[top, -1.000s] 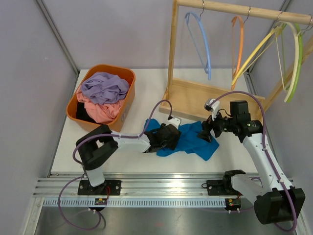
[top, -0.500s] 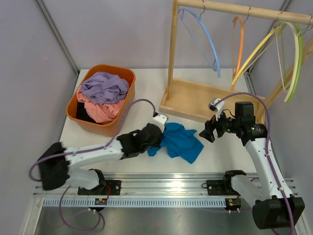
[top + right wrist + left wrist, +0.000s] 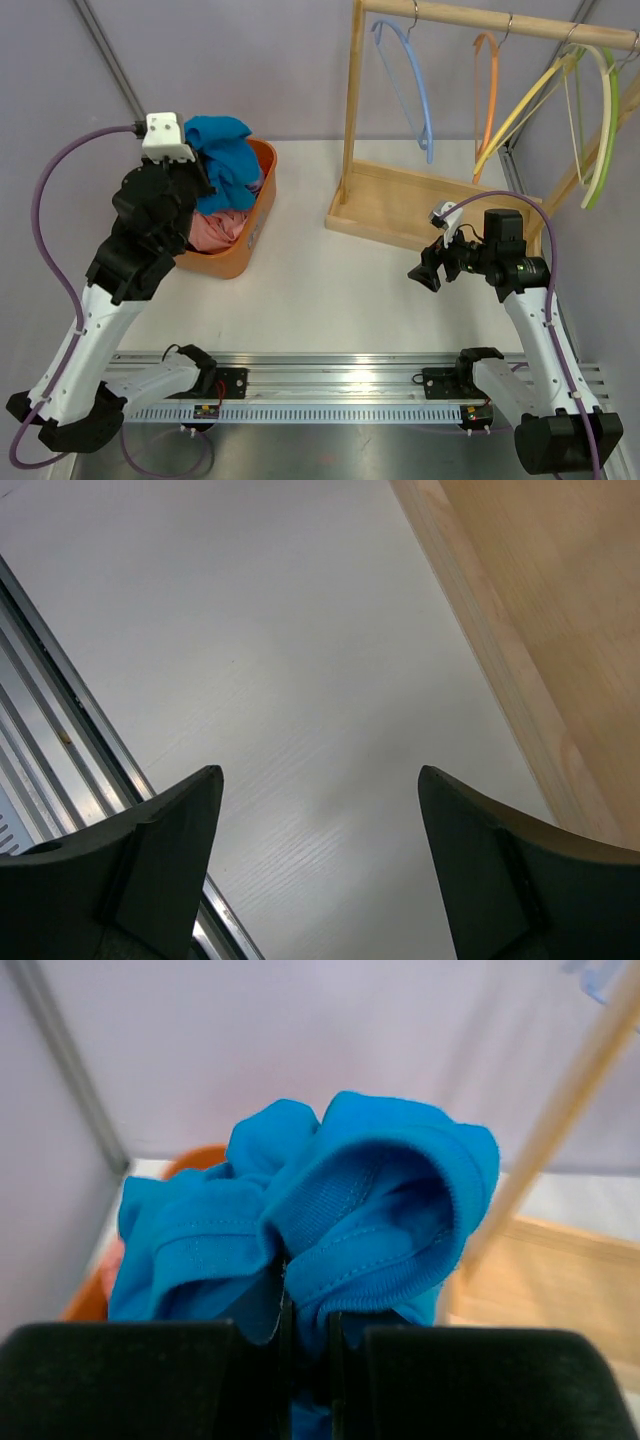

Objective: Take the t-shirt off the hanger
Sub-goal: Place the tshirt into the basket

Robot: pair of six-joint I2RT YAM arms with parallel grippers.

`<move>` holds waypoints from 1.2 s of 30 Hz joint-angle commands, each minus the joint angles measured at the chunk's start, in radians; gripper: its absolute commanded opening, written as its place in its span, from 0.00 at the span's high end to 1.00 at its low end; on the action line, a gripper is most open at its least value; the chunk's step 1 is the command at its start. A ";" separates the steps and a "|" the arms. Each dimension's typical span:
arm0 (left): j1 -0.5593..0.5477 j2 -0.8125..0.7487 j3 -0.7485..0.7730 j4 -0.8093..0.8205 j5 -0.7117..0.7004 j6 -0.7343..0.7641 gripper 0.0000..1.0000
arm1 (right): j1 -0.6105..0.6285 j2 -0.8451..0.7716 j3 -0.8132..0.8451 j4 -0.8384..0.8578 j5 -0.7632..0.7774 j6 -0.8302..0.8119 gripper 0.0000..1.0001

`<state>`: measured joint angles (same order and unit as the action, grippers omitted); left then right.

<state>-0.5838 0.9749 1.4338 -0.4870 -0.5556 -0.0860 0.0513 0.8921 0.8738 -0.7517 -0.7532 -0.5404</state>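
Now, start close to you. Your right fingers [image 3: 130,870] are spread wide apart and they hold nothing. They hang low over the white bench [image 3: 330,290], on the right side. From the right wrist you see bare bench under them, and the pale wood base [image 3: 540,610] of the rack just beside them.

Next, look to your left. Your left arm [image 3: 110,280] is lifted up high. Your left fingers [image 3: 140,1375] are pinched almost shut on the blue t-shirt [image 3: 380,1210], with a thin fold of cloth squeezed between them. The t-shirt hangs from that grip in a soft bunch, up in the air over the orange basket [image 3: 262,200]. Some pink cloth [image 3: 215,232] lies inside the basket. You cannot tell if the bottom of the t-shirt touches it.

Farther back, the wooden rack [image 3: 352,110] stands on the bench. A blue hanger [image 3: 415,90], an orange hanger [image 3: 490,80], a yellow hanger [image 3: 530,100] and a green hanger [image 3: 605,120] hang from its top bar. The t-shirt is off the hangers and well apart from the rack.
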 commanded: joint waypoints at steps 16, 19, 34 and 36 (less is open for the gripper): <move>0.390 0.165 -0.444 0.152 0.336 -0.125 1.00 | -0.010 -0.010 -0.002 0.026 -0.017 0.010 0.14; 0.493 0.241 -0.548 0.195 0.482 -0.207 1.00 | -0.010 -0.010 -0.002 0.028 -0.023 0.008 0.13; 0.607 0.113 -0.492 0.111 0.655 -0.265 0.06 | -0.021 -0.024 0.020 0.019 -0.015 0.026 0.14; 0.608 0.052 -0.461 0.082 0.657 -0.268 0.01 | -0.019 -0.019 0.042 0.008 -0.005 0.036 0.13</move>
<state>0.0143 1.1687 0.8852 -0.3721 0.0761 -0.3382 0.0364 0.8810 0.8730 -0.7521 -0.7521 -0.5259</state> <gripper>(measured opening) 0.970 0.865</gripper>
